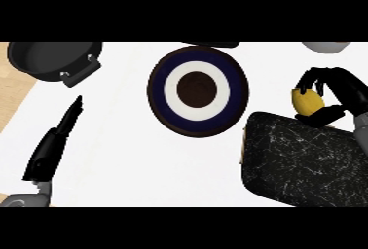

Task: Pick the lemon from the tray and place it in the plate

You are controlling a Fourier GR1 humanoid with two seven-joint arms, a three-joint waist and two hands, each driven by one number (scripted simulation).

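Note:
A yellow lemon [306, 100] is held in my right hand [335, 92], whose black fingers and thumb curl round it. The lemon hangs just above the far edge of the black marbled tray [302, 163] at the right. The plate [198, 90], dark-rimmed with blue, white and brown rings, lies left of the lemon near the counter's middle, with nothing on it. My left hand [52, 146] rests open at the left, fingers straight and pointing away from me.
A black pan [50, 59] sits at the far left corner. A grey bowl's rim [327, 46] shows at the top right. The wooden counter edge [14, 92] runs along the left side.

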